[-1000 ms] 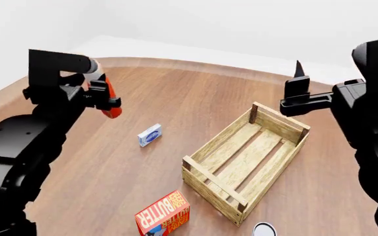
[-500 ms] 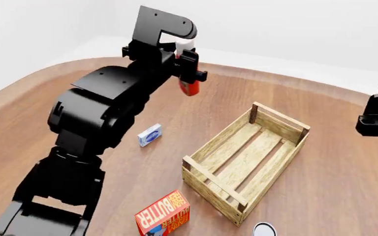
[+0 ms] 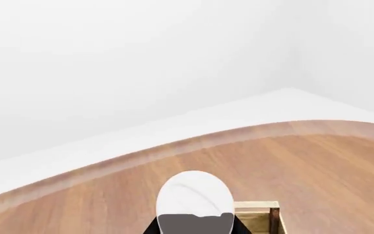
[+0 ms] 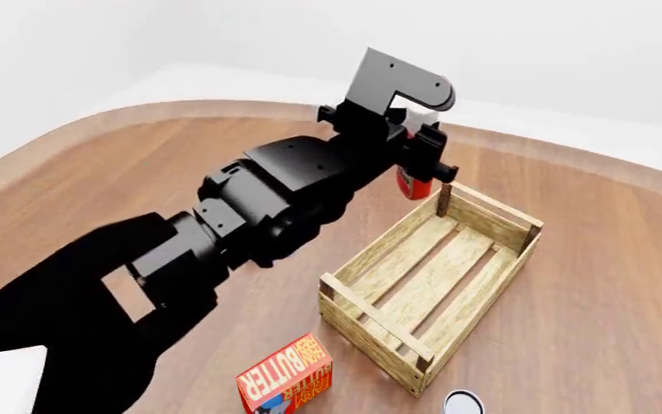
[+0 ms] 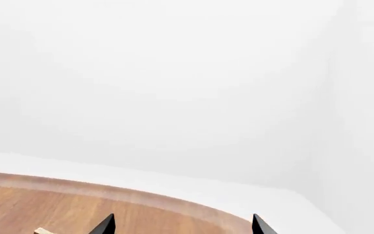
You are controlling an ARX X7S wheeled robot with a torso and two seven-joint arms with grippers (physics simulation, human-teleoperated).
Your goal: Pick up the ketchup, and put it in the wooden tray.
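Observation:
The ketchup (image 4: 410,184) is an orange-red bottle with a white cap, held upright in my left gripper (image 4: 419,166), which is shut on it. It hangs above the table just beside the far corner post of the wooden tray (image 4: 368,309), a pale slatted crate. In the left wrist view the white cap (image 3: 195,195) fills the space between the dark fingers of the left gripper (image 3: 195,230), with a corner of the tray (image 3: 260,215) behind it. My right gripper (image 5: 181,225) is open and empty, its tips wide apart over the table's far edge. It is out of the head view.
A red butter box (image 4: 285,376) stands near the front, left of the tray. A small round can (image 4: 462,402) shows at the bottom edge. My left arm (image 4: 262,207) stretches across the middle of the table and hides what lies under it.
My left arm has swung right with the ketchup, from the far left of the table to the tray's far corner. My right gripper has gone out of the head view.

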